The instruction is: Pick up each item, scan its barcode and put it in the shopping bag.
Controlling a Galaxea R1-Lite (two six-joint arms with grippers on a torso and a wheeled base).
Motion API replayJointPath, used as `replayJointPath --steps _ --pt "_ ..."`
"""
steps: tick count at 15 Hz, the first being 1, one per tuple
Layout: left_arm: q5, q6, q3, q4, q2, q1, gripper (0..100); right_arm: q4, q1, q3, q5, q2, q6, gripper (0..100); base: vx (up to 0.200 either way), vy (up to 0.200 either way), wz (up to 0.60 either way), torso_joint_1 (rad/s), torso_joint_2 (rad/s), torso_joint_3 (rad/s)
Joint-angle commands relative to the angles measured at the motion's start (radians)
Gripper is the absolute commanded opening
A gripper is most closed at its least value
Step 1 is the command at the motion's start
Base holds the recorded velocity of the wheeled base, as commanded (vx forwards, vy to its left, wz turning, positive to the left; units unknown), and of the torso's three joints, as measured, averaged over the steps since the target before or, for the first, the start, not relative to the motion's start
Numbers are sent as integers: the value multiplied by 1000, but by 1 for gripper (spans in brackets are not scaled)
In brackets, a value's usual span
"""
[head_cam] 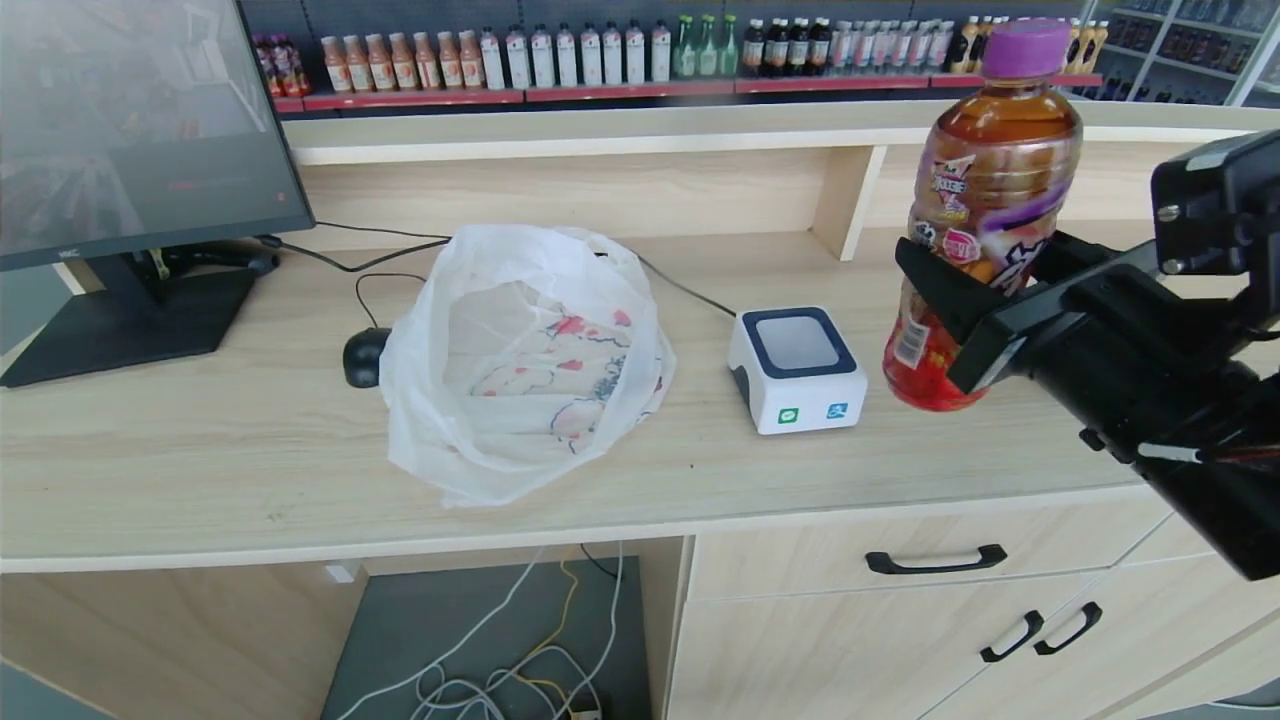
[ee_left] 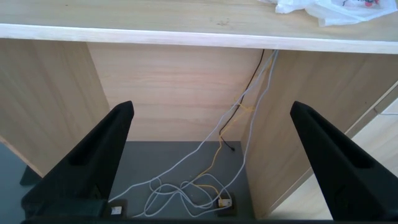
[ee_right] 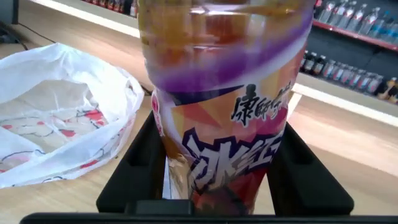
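Clamping the purple-capped bottle (head_cam: 1000,130) across its purple-and-red printed label (ee_right: 242,124), the right fingers (head_cam: 940,285) have the scanner (head_cam: 795,365) just beside them, while the left fingers (ee_left: 93,168) gape in front of the counter (ee_left: 124,34).

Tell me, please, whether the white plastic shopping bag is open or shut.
Open: the white plastic shopping bag gapes wide, its printed inside visible.

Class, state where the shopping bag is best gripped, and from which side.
Probably the raised rim of the shopping bag, pinched from above: the plastic is thin and limp, and that edge stands up off the counter.
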Motion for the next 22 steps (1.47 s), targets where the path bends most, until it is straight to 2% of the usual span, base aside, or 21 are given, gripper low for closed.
replayJointPath --steps 1,3,5,7,8,12,17,19,22 --pt "0 0 0 0 0 0 100 -8 19 -115 12 102 -124 0 0 0 0 0 0 0" --pt "0 0 0 0 0 0 100 -26 60 -233 35 174 -237 0 0 0 0 0 0 0" --pt "0 0 0 0 0 0 100 -154 85 -348 137 308 -421 0 0 0 0 0 0 0" --pt "0 0 0 0 0 0 100 -209 82 -374 251 388 -524 0 0 0 0 0 0 0" --pt "0 0 0 0 0 0 100 -214 77 -371 278 401 -555 0 0 0 0 0 0 0" --pt "0 0 0 0 0 0 100 -212 47 -375 535 460 -771 0 0 0 0 0 0 0" --pt "0 0 0 0 0 0 100 -211 -25 -355 667 484 -840 0 0 0 0 0 0 0" --pt "0 0 0 0 0 0 100 -204 13 -351 668 461 -880 0 0 0 0 0 0 0" --pt "0 0 0 0 0 0 100 -204 -15 -315 685 464 -911 0 0 0 0 0 0 0"
